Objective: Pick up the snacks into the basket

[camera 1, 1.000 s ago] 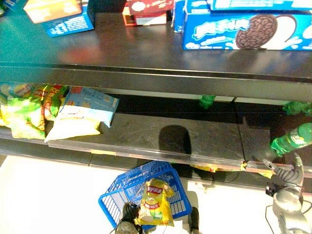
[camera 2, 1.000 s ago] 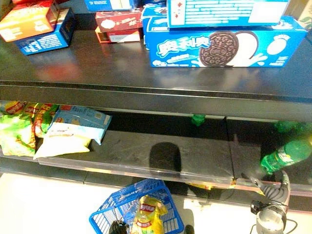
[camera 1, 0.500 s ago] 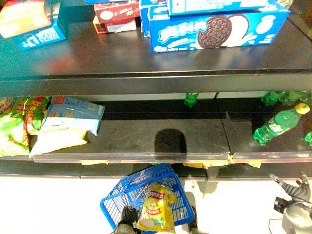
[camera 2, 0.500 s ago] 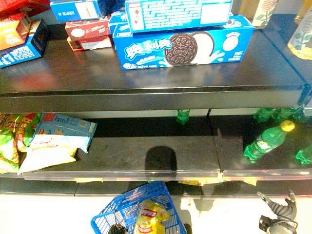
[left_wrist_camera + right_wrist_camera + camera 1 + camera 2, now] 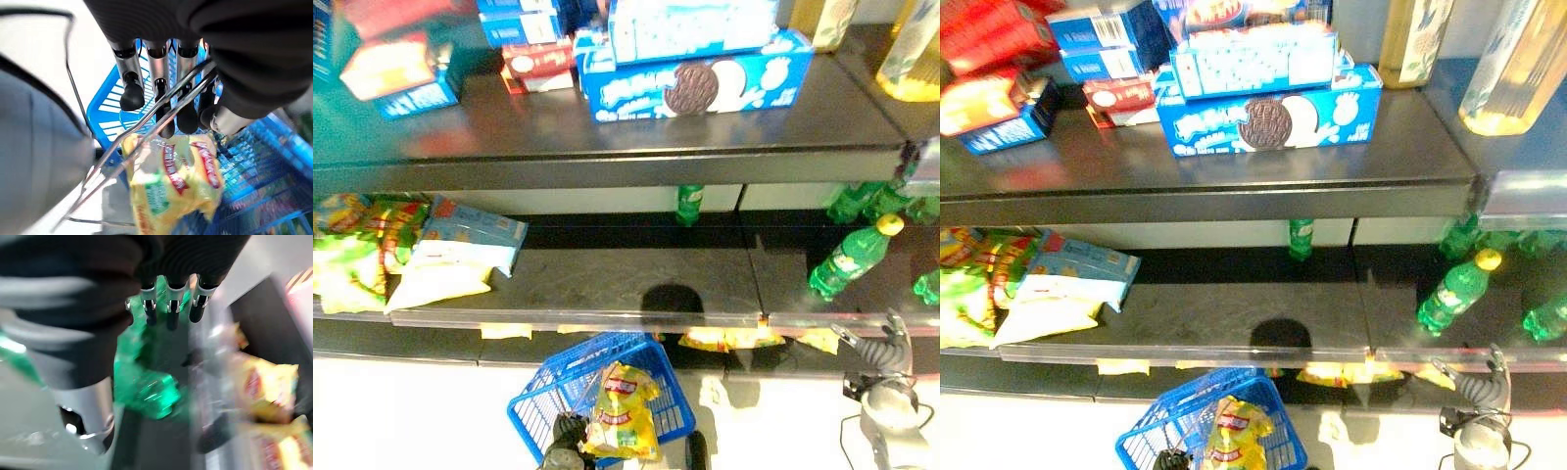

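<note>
Snack bag (image 5: 623, 411) in blue basket (image 5: 554, 397), handle (image 5: 146, 129) under curled left fingers (image 5: 164, 105); right hand (image 5: 879, 351) open.

The left hand (image 5: 566, 452) sits at about 6 o'clock in the left eye view, low against the bottom edge. In its own wrist view its fingers (image 5: 131, 90) are curled around thin wire handles (image 5: 161, 115) and grip them, dark tips pointing down. The right hand (image 5: 884, 352) shows at about 4 o'clock, raised on its silver-grey forearm with the fingers spread and reaching upward. In the right wrist view its fingers (image 5: 169, 308) run out straight in a row, closed on nothing.
</note>
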